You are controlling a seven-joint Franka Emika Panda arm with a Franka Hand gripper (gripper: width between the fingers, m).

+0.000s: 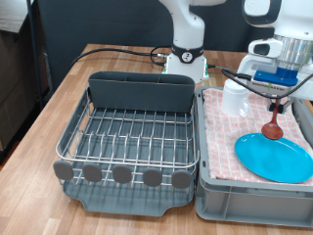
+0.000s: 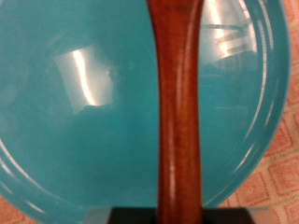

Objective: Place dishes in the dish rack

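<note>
My gripper (image 1: 282, 91) is at the exterior view's right and is shut on the handle of the dark reddish-brown wooden spoon (image 1: 274, 119). The spoon hangs bowl-down just above the round light-blue plate (image 1: 278, 157). The plate lies in the grey crate lined with pink-checked cloth (image 1: 217, 147). The small white mug (image 1: 233, 98) stands in the crate's far corner. The silver wire dish rack (image 1: 132, 132), holding no dishes, sits at the exterior view's left. In the wrist view the spoon handle (image 2: 176, 112) runs across the plate (image 2: 75, 112).
The rack has a grey cutlery bin (image 1: 142, 93) along its far side and round grey discs (image 1: 122, 174) along its near edge. The robot base (image 1: 184, 59) and cables stand behind the rack. All rests on a wooden table (image 1: 39, 122).
</note>
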